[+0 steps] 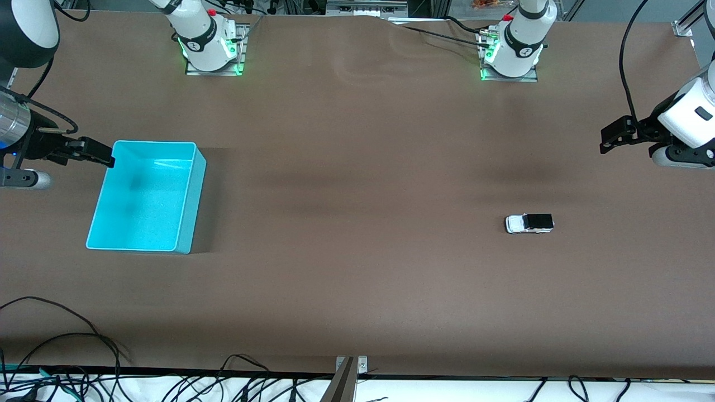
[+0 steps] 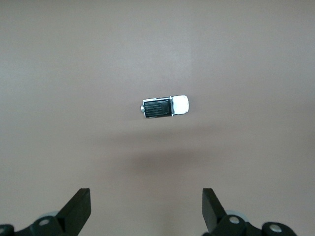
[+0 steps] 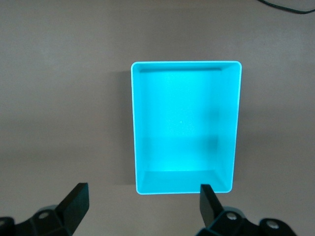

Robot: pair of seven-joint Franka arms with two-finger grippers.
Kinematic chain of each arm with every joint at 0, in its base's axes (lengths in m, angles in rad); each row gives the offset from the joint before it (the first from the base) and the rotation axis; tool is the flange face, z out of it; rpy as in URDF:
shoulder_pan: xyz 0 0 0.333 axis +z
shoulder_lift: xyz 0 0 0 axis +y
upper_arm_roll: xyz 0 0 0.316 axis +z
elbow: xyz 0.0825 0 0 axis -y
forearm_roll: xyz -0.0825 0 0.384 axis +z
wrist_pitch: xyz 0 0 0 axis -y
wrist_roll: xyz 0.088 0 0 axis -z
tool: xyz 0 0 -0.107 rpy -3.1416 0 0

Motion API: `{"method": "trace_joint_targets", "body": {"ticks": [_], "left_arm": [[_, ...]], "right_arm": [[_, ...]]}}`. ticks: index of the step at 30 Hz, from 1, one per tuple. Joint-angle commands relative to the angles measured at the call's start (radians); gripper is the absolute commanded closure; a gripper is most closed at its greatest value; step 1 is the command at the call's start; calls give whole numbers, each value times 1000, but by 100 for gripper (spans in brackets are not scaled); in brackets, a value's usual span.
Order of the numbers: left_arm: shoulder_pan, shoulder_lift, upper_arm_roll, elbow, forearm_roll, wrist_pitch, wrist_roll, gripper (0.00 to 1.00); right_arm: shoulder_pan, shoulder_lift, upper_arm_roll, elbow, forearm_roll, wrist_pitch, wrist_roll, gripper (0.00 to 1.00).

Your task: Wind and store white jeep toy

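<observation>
A: Where is the white jeep toy [image 1: 529, 223]?

B: On its wheels on the brown table [image 1: 357, 268], well apart from the cyan bin [image 1: 187, 209], toward the left arm's end. Nothing touches it.

A: And the bin?

B: Toward the right arm's end, upright, nothing inside.

A: The 2 grippers?

B: The left gripper [image 2: 146, 209] hangs in the air over the table at its own end, well apart from the bin, fingers spread, holding nothing; its wrist view looks down on the jeep. The right gripper [image 3: 143, 206] hovers well above the bin's rim, also spread wide and holding nothing.
</observation>
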Motion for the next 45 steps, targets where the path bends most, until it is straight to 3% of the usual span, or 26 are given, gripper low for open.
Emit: {"method": "trace_joint_targets", "body": {"ticks": [1, 40, 45], "left_arm": [[5, 5, -13, 41, -29, -13, 11, 0], [-7, 71, -11, 40, -20, -33, 31, 0], [-7, 109, -13, 34, -14, -54, 124, 0]], "right_arm": [[7, -30, -9, -33, 16, 5, -16, 0], [7, -30, -9, -33, 16, 5, -15, 0], [7, -30, -9, -33, 16, 5, -15, 0]]}}
